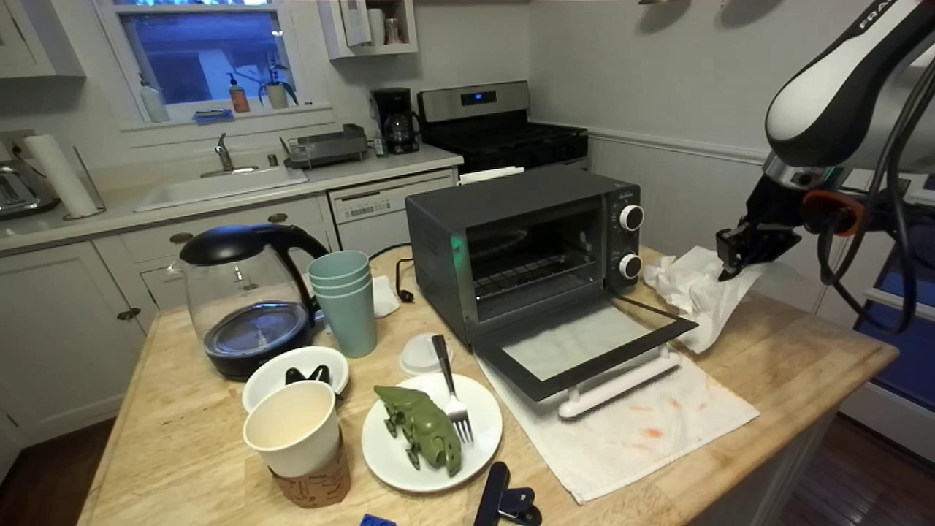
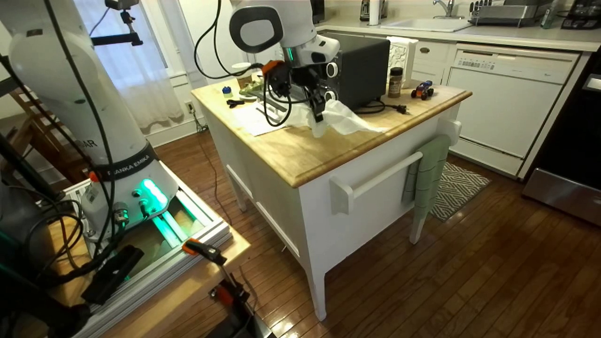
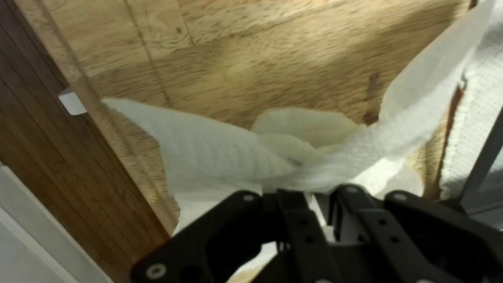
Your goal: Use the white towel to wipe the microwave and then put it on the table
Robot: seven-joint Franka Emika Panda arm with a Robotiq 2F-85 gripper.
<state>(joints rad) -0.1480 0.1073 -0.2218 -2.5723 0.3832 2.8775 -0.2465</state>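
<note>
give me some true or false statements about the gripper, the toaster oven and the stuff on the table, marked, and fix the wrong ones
1. The gripper holds the crumpled white towel. True.
2. The door of the toaster oven juts out over a flat white cloth. True.
3. That door is shut. False: it is swung down, wide open.
4. A fork rests on a white plate. True.
5. The flat white cloth is spotless. False: orange marks show on it.
6. The plate holds only the fork. False: a green figure is on it too.
</note>
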